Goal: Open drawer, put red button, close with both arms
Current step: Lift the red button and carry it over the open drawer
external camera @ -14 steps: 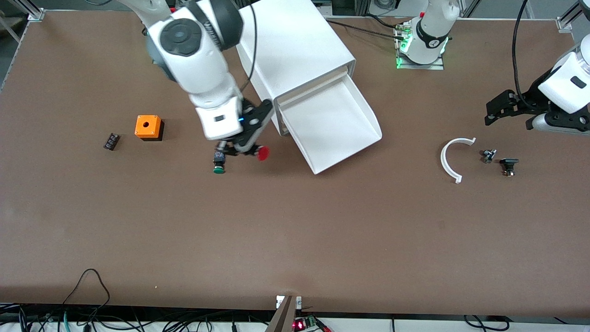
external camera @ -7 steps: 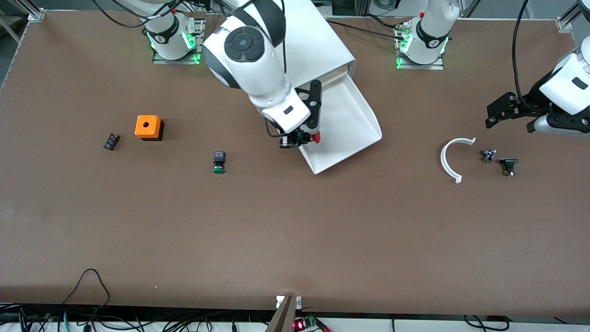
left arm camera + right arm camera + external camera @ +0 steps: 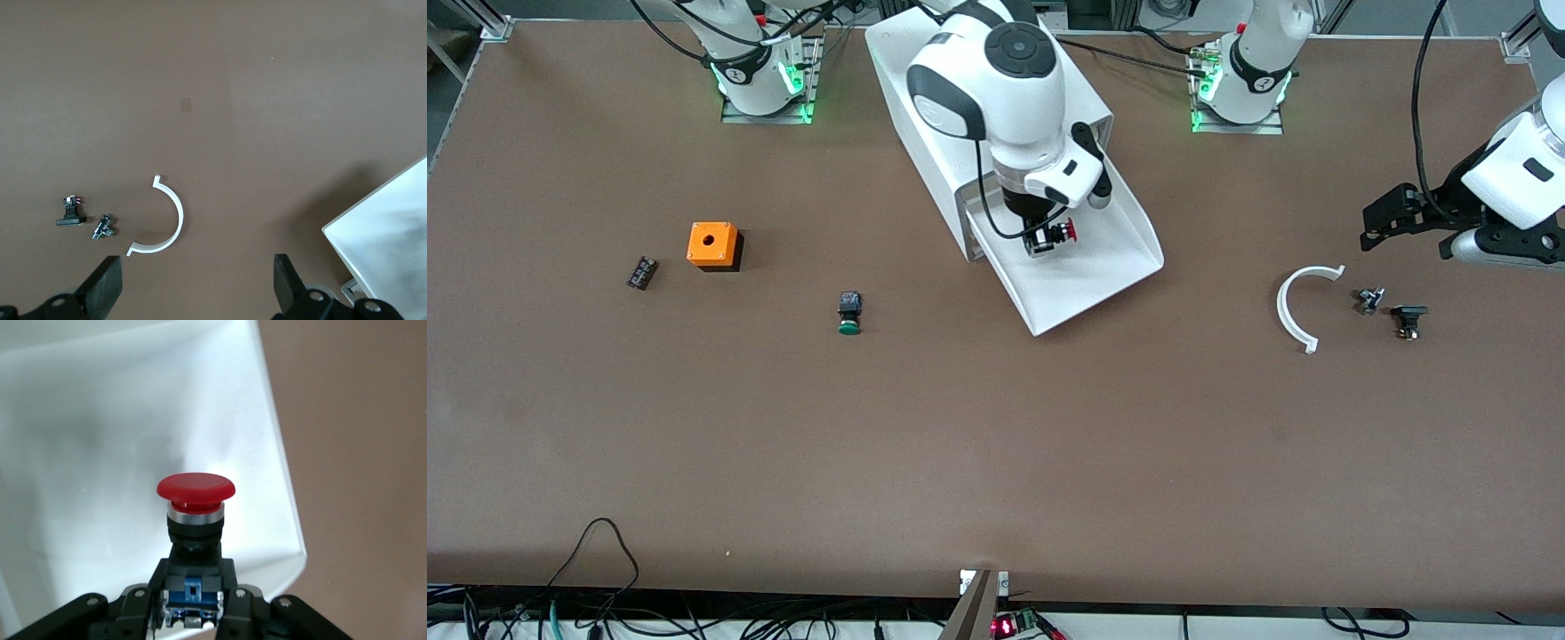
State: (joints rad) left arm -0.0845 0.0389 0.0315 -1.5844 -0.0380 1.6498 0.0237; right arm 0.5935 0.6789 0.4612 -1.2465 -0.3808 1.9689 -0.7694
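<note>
The white drawer [image 3: 1103,267] stands pulled out of the white box cabinet [image 3: 978,98]. My right gripper [image 3: 1047,238] is shut on the red button [image 3: 1065,232] and holds it over the drawer's tray. In the right wrist view the red cap [image 3: 195,487] and blue block [image 3: 193,595] sit between the fingers [image 3: 137,610], with the tray [image 3: 100,420] below. My left gripper [image 3: 1383,218] is open and empty, up over the table at the left arm's end; its fingertips [image 3: 107,283] frame bare table in the left wrist view.
A green-capped button [image 3: 850,313], an orange box with a hole [image 3: 712,245] and a small dark part [image 3: 641,272] lie toward the right arm's end. A white curved piece [image 3: 1296,307] and two small dark parts [image 3: 1392,307] lie below the left gripper.
My right gripper has carried the red button from beside the green button, across the table, to over the open drawer. The left arm has barely moved.
</note>
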